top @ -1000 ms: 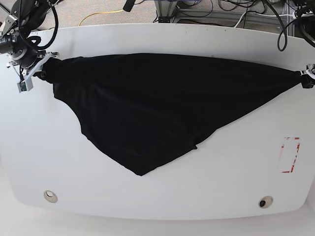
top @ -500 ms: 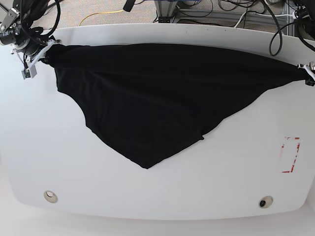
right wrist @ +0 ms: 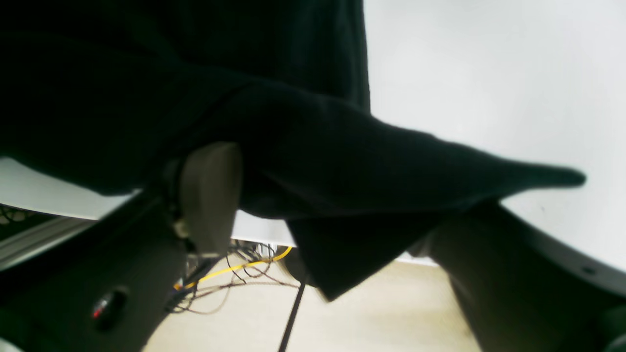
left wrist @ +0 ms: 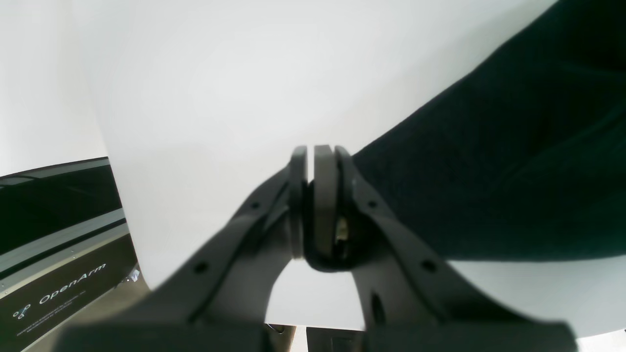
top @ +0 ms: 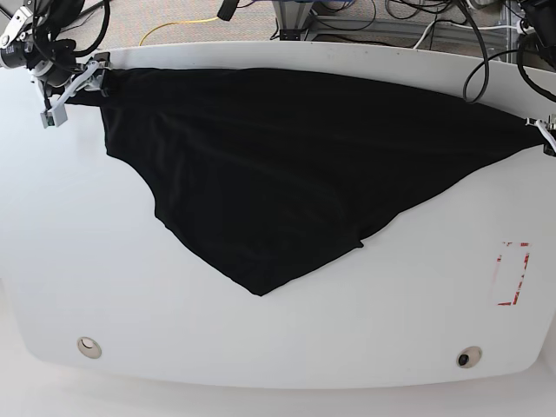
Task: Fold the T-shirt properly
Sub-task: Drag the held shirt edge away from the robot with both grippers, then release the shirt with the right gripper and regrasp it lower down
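Observation:
The black T-shirt lies spread as a wide triangle on the white table, its point toward the front edge. At the far left corner my right gripper stands open. In the right wrist view its jaws are wide apart and the shirt's corner drapes loosely between them, past the table edge. At the right edge my left gripper is shut on the shirt's other corner. The left wrist view shows its pads pressed together with the fabric running away to the right.
A red-bordered marker lies on the table at the right. Two round holes sit near the front edge. Cables and a yellow cord lie on the floor beyond the far edge.
The right gripper has carried the shirt's corner toward the far edge, and the cloth is about as wide as before. The right gripper's jaws have opened and let its corner go.

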You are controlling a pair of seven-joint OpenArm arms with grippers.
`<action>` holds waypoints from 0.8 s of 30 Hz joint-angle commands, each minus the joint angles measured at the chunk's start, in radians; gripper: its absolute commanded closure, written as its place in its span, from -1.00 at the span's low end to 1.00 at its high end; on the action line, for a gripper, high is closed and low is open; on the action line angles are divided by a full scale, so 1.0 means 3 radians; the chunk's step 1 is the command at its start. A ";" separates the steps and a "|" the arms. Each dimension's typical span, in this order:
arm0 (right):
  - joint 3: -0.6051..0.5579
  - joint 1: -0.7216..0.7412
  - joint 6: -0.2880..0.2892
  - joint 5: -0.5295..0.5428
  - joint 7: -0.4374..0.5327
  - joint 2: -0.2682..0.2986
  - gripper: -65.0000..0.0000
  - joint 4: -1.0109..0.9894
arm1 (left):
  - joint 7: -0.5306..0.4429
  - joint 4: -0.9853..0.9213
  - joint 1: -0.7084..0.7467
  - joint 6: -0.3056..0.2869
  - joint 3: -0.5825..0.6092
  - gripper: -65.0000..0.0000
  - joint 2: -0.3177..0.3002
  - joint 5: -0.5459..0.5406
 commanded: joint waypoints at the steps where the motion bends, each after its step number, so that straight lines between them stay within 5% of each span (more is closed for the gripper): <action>1: 0.0122 -0.0014 0.0005 0.0287 0.0046 0.0077 -0.88 0.0062 | -0.0052 0.0047 -0.0029 0.0021 -0.0042 1.00 -0.0110 -0.0004; 12: 0.0183 -0.0116 0.0005 0.1534 0.0041 0.0179 -0.87 0.0032 | -0.0052 0.0047 -0.0044 0.0021 -0.0031 1.00 -0.0110 -0.0004; 19: -0.0011 0.0339 0.0005 0.1197 0.0041 0.0179 -0.87 0.0032 | -0.0057 -0.0096 -0.0162 0.0021 -0.0021 1.00 -0.0135 0.0001; 24: -0.0431 0.0917 0.0005 0.0588 0.0046 0.0138 -0.86 -0.0004 | -0.0057 -0.0255 -0.0284 0.0021 -0.0016 1.00 -0.0181 0.0001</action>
